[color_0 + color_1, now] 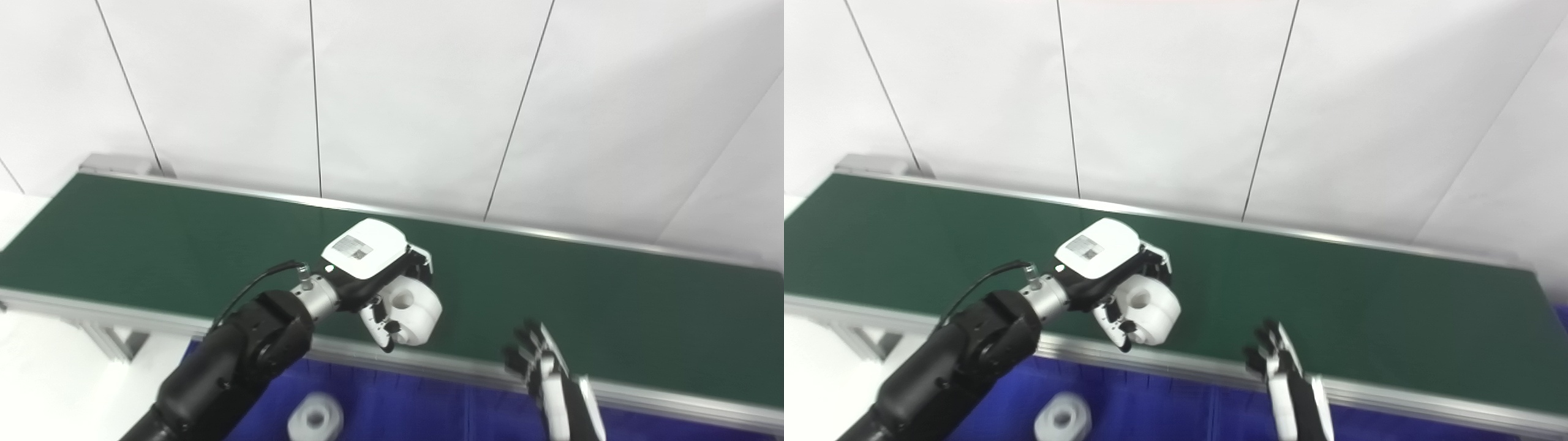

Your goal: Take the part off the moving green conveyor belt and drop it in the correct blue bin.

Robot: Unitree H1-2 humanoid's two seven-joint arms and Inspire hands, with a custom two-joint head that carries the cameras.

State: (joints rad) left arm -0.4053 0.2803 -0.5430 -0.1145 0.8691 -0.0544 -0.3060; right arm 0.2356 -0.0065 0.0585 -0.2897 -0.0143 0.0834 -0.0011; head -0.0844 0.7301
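At mid-frame the left hand (pixel 383 269) is clenched around a white ring-shaped part (pixel 415 309) with a round hole, held over the near edge of the green conveyor belt (pixel 582 288). A small printed label (pixel 353 247) sits on the hand's white back; its writing is too blurred to read. At lower right the right hand (pixel 542 367) holds nothing, fingers apart. Along the bottom, a second white part (pixel 315 418) lies in the blue bin (pixel 416 407)
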